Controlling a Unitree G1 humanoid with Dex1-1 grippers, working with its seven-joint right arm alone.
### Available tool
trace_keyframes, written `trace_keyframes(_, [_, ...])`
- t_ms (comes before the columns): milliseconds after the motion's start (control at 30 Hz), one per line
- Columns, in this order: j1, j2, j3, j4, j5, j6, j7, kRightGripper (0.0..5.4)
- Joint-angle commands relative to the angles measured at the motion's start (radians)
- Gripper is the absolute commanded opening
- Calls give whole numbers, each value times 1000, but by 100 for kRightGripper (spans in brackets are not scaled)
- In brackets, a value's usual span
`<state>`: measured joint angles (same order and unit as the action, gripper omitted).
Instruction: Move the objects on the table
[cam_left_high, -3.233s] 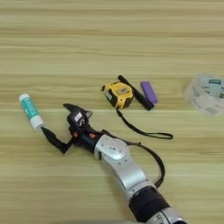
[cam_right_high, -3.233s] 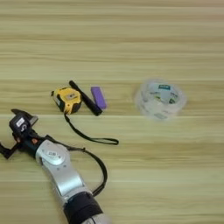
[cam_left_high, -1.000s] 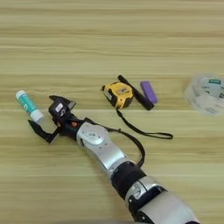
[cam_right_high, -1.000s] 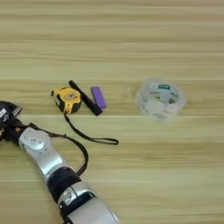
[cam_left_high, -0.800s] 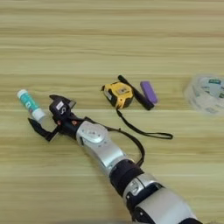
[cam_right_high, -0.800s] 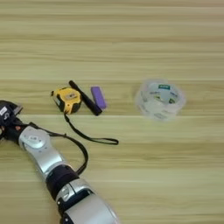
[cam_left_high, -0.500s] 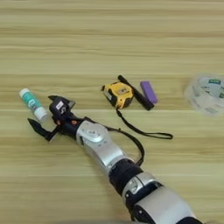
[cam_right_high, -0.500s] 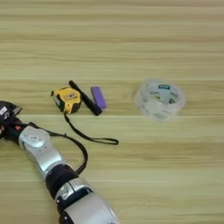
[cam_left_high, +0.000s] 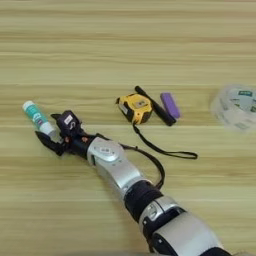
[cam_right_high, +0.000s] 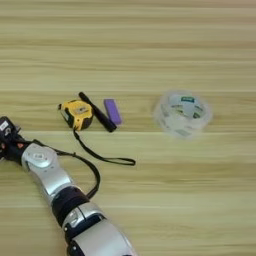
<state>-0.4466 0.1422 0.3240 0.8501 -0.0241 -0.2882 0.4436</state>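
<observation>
White plastic tube with teal label (cam_left_high: 37, 116) lying far left of yellow-and-black tape measure (cam_left_high: 135, 107) on light-tan wooden table (cam_left_high: 125, 45). Black two-fingered gripper (cam_left_high: 53, 138) straddling tube's lower end, jaws spread. Risking tube rolling away if nudged.

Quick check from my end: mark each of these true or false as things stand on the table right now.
1. The right gripper is at the cap end of the white tube. True.
2. The tape measure sits on top of the clear tape roll. False: they lie apart, the roll far to its right.
3. A purple item lies right of the black pen. True.
4. The tape measure's wrist cord is wound around the tube. False: it trails toward the right, away from the tube.
</observation>
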Motion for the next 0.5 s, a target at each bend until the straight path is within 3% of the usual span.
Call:
trace_keyframes(33, [-5, 66, -3, -53, -1, 7, -21, 297])
trace_keyframes(367, [-21, 69, -9, -41, -7, 0, -45, 175])
trace_keyframes(500, [-22, 69, -7, -41, -14, -7, -54, 171])
